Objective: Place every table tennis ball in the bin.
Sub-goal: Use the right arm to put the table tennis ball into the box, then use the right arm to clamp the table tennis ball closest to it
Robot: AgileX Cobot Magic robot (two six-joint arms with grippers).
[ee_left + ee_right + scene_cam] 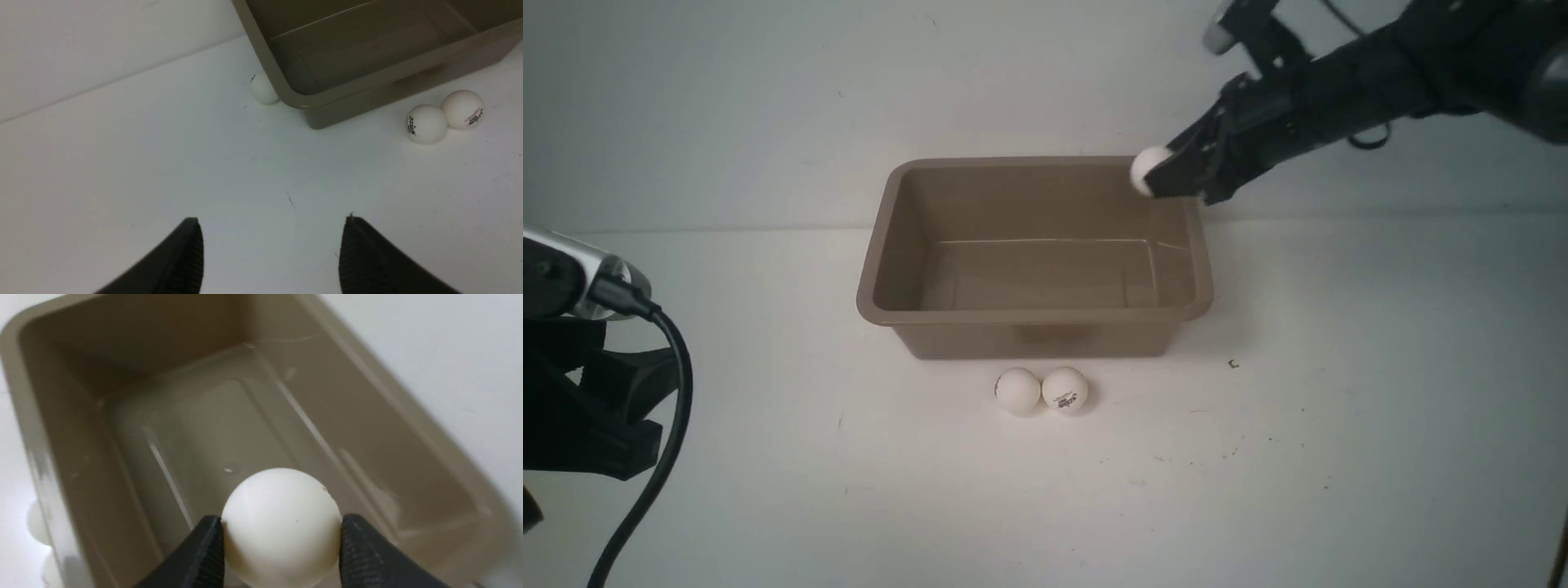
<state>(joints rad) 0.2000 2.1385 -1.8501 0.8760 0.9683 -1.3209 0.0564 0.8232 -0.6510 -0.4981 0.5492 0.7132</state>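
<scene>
The taupe bin (1033,314) stands mid-table, and no ball shows on its floor. My right gripper (1156,175) hovers over its far right corner, shut on a white table tennis ball (1147,169). In the right wrist view that ball (281,526) sits pinched between both fingers (204,551) above the bin's inside wall (388,428). Two more balls (1018,390) (1065,389) touch each other on the table in front of the bin. A third ball (262,88) rests against the bin's left side. My left gripper (271,222) is open over bare table, well short of them.
A black cable (662,457) hangs from the left arm at the table's near left. A pale wall rises behind the bin. Small dark specks (1233,364) mark the white tabletop.
</scene>
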